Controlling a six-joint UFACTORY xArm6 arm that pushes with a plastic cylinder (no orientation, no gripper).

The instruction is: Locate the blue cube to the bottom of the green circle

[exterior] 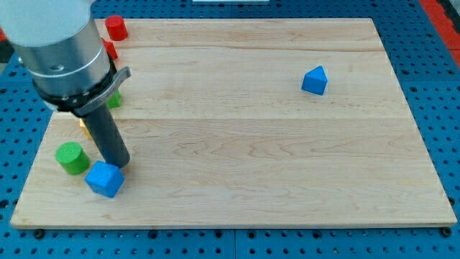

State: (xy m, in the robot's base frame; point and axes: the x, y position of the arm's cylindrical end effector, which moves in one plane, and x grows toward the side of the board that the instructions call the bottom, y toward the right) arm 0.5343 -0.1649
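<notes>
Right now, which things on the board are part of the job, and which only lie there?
Job:
- blue cube
- green circle
- my tip, touching the cube's upper right

Lying about:
- blue block, far right
- red cylinder
- red block, partly hidden
- green block, partly hidden

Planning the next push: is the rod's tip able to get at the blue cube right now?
Probably yes: my tip already sits against the blue cube, at its upper right, with nothing between them.

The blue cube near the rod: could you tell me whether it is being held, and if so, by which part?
Nothing is held. My tip only rests against the upper right side of the blue cube, which lies free on the board just right of and below the green cylinder.
</notes>
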